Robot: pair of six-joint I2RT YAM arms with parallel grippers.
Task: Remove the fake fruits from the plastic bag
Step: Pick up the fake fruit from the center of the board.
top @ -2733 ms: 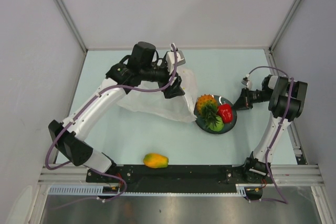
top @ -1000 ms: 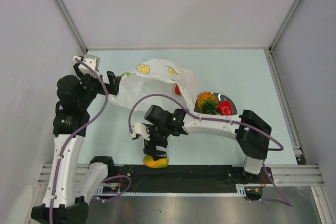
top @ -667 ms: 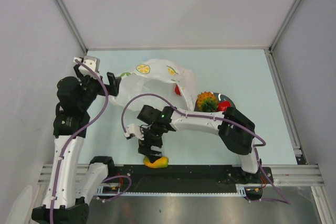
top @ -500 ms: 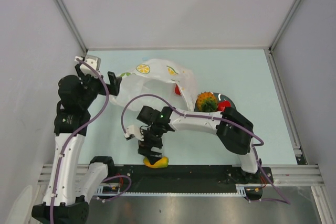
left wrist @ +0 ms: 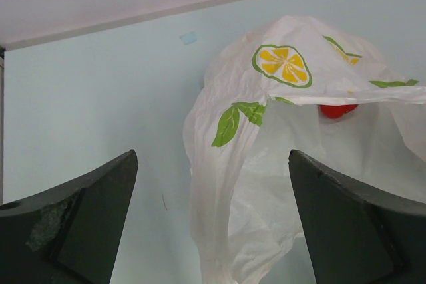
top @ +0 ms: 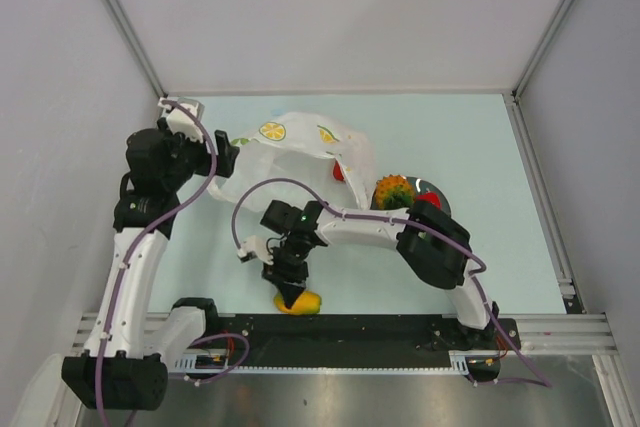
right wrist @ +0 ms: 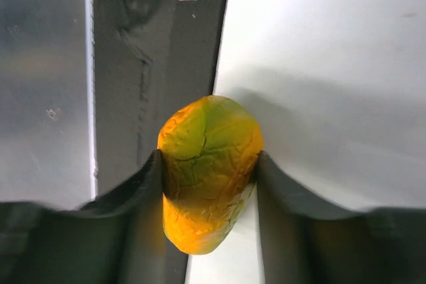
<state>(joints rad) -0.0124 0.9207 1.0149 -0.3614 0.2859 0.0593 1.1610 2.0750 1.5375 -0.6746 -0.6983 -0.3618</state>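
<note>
The right gripper has its two fingers pressed against either flank of the mango, so it looks clamped on it, though I cannot tell whether the fruit has left the surface. From above, that gripper points down at the mango right at the near edge of the table, where the fruit touches the black rail. Further out, the pineapple and a red piece sit on the dark plate, half hidden behind the right arm. On the far left, the left gripper stands with its jaws wide apart and nothing pinched, facing the plastic bag, which is puffed up like a tent. A small red fruit shows under the bag's raised edge, so I judge the job unfinished. The worry is the mango: it is rounded and glossy, and the fingers meet it on curved sides, so a quick lift could squeeze it out, and it would roll onto the rail, out of easy reach. The bag is thin too; with nothing pinning it, any tug at the red fruit may drag it along.
</note>
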